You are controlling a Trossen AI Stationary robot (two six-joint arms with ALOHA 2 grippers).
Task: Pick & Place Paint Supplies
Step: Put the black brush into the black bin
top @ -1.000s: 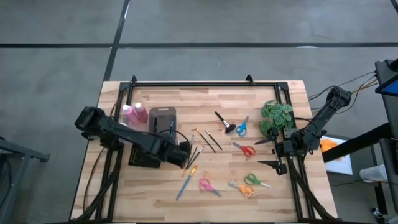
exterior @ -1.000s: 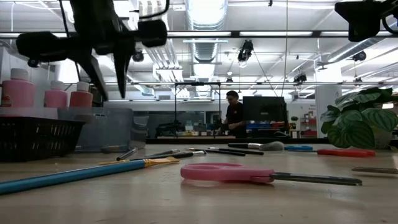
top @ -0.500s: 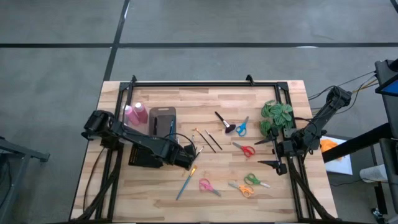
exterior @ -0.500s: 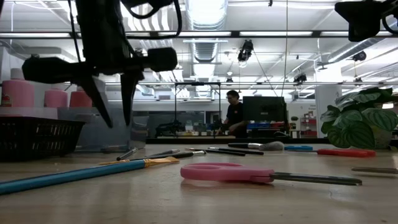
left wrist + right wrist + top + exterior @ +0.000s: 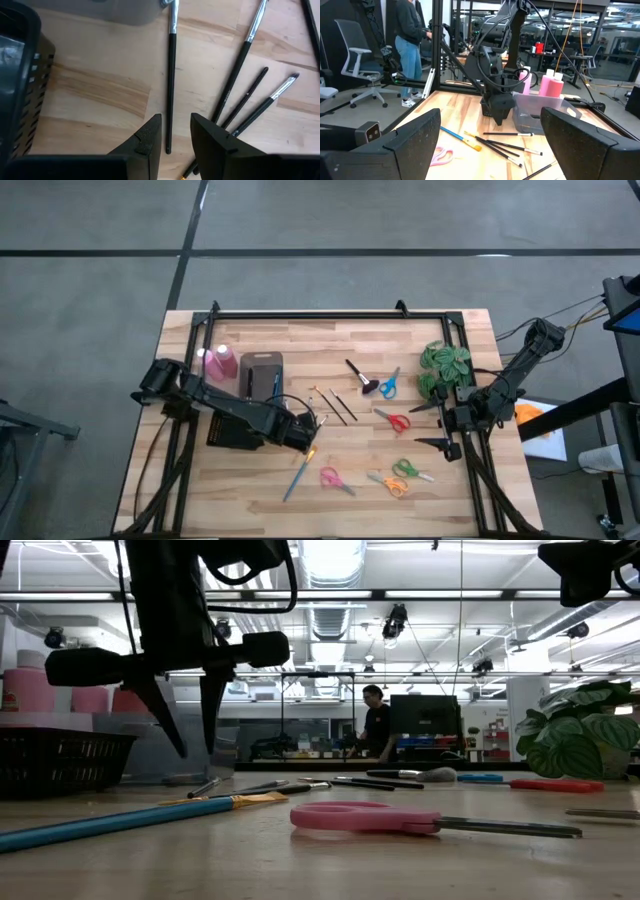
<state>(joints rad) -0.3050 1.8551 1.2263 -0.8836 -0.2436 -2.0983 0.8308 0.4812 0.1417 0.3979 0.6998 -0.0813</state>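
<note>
Left tool [image 5: 175, 137] hangs just above the bench [image 5: 420, 490], fingers narrow, straddling the end of a black paintbrush [image 5: 171, 80] beside the black basket [image 5: 228, 435], not gripping. Pink bottles [image 5: 218, 363] stand behind the basket. Right tool [image 5: 428, 426] spread wide near the plant [image 5: 445, 366].

Left claw [image 5: 499, 116] above black brushes [image 5: 506, 145], pink bottles [image 5: 551, 86], perhaps bin-side

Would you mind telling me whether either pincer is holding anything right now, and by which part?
Nothing is held. The left pincer hangs open over a thin black paintbrush, its fingers either side of the handle's end; the right pincer waits open at the table's right edge.
</note>
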